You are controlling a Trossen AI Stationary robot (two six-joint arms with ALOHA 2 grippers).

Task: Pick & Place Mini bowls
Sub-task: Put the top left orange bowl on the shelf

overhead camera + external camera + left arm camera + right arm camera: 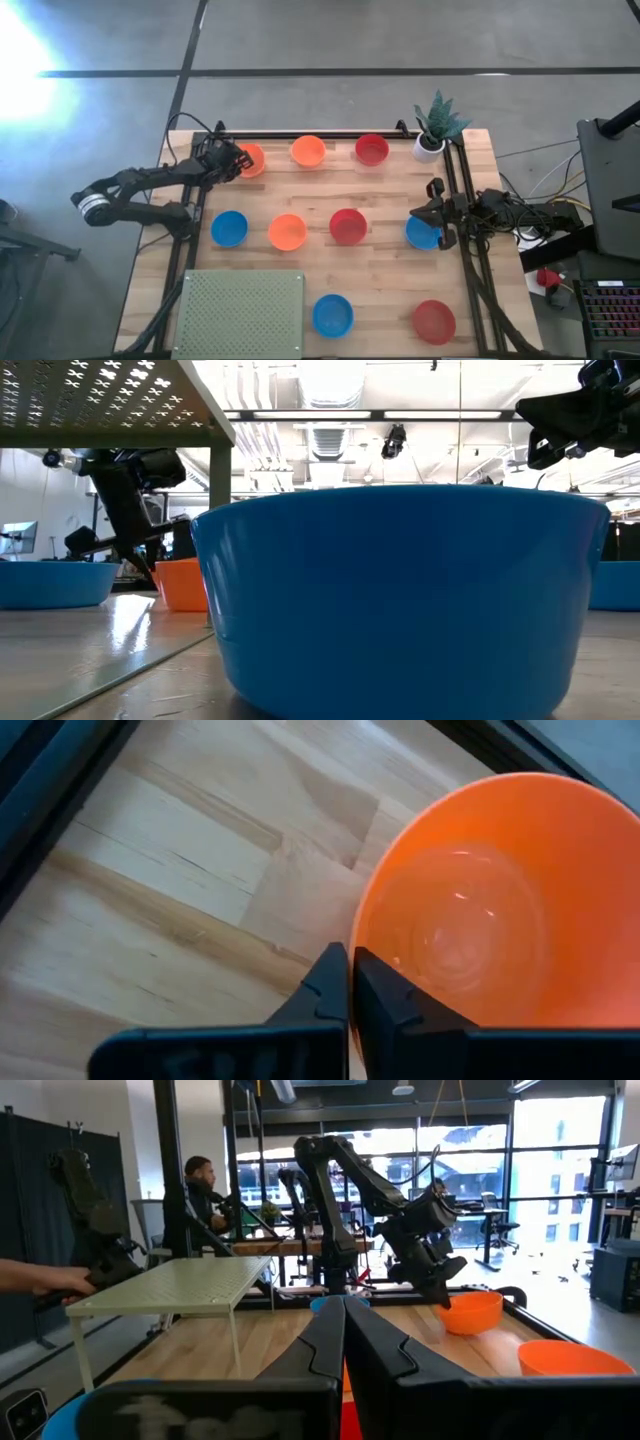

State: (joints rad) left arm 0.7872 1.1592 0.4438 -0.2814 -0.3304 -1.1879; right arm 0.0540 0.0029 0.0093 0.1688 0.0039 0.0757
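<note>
Nine mini bowls sit in three rows on the wooden table. My left gripper (232, 160) is at the far left, shut on the far-left orange bowl (252, 160). The same row holds an orange bowl (308, 152) and a red bowl (371, 150). My right gripper (432, 212) hovers shut at the right side over a blue bowl (422, 235), touching nothing. A near blue bowl (400, 600) fills the low view. My left gripper (350, 952) pinches the orange bowl's rim (356, 925) on the side toward the table's left. One finger is outside the wall and one finger (385, 995) is inside. The bowl (470, 1312) looks tilted in the hold. I cannot tell whether it is clear of the table.
A green perforated rack (240, 312) stands at the near left. A white pot with a green plant (432, 135) is at the far right corner. Black frame rails (470, 260) run along the sides. Beyond the table, a person (200, 1200) sits and a hand (40, 1280) shows.
</note>
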